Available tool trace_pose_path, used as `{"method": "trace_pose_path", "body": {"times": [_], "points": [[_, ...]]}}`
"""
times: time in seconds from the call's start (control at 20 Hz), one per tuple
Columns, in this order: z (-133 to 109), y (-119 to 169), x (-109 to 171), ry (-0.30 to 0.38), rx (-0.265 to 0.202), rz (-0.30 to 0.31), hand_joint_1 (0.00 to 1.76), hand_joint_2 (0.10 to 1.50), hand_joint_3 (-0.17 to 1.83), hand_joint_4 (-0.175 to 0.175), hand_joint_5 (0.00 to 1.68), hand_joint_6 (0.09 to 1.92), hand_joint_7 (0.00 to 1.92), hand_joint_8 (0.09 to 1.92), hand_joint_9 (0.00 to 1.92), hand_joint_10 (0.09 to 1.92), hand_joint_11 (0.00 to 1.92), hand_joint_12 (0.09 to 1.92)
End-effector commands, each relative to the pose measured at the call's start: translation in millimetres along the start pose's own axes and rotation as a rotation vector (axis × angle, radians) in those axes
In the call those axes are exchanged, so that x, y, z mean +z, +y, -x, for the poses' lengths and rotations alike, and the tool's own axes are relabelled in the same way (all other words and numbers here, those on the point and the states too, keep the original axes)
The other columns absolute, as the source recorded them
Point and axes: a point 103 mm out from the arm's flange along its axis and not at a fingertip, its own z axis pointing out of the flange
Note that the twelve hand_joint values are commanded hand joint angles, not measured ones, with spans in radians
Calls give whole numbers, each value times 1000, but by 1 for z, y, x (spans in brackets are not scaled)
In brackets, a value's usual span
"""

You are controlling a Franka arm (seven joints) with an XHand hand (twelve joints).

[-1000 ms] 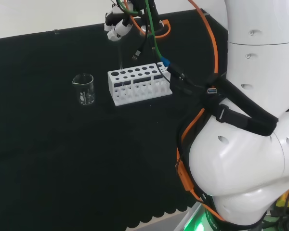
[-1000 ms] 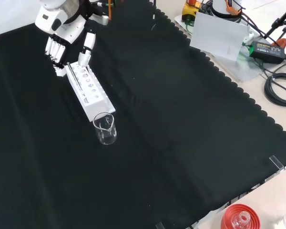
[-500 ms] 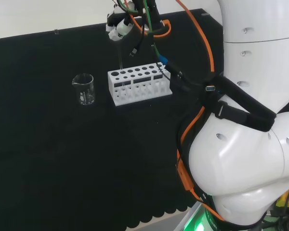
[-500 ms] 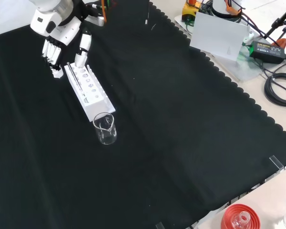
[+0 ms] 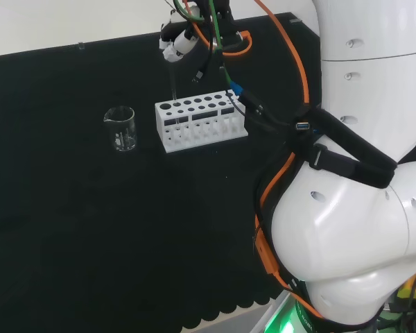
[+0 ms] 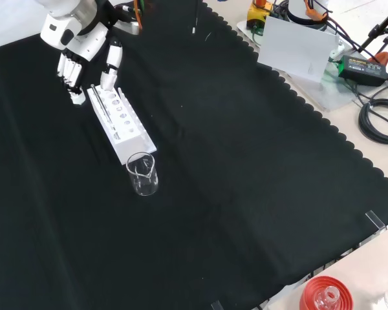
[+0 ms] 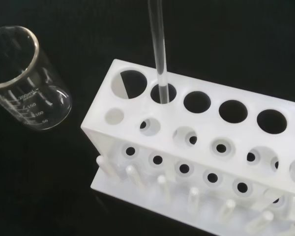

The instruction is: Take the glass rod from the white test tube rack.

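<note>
glass rod (image 7: 160, 59) in rack (image 5: 197, 125) | beaker (image 5: 120, 128) left, head view

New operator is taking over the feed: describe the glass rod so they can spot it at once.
Find the white test tube rack on the black cloth, right of the clear beaker in the head view. The glass rod stands in the second hole from the rack's beaker end. It is the one thin clear stick rising above the rack, below the hand.

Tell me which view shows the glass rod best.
The wrist view: the glass rod is close and large, standing in the second hole of the white rack. In the head view it is a faint thin line; in the front view, a thin slanted streak near the hand.
</note>
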Motion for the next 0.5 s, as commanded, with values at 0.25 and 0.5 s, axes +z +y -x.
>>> {"method": "trace_pose_path", "body": {"times": [0.25, 0.5], "points": [[-7, 4, 3, -41, -5, -8, 636, 1221, -175, -129, 391, 734, 417, 865, 614, 875, 560, 1353], [-8, 7, 0, -67, -7, 14, 700, 1224, -175, -129, 491, 806, 457, 860, 676, 851, 638, 1330]]}}
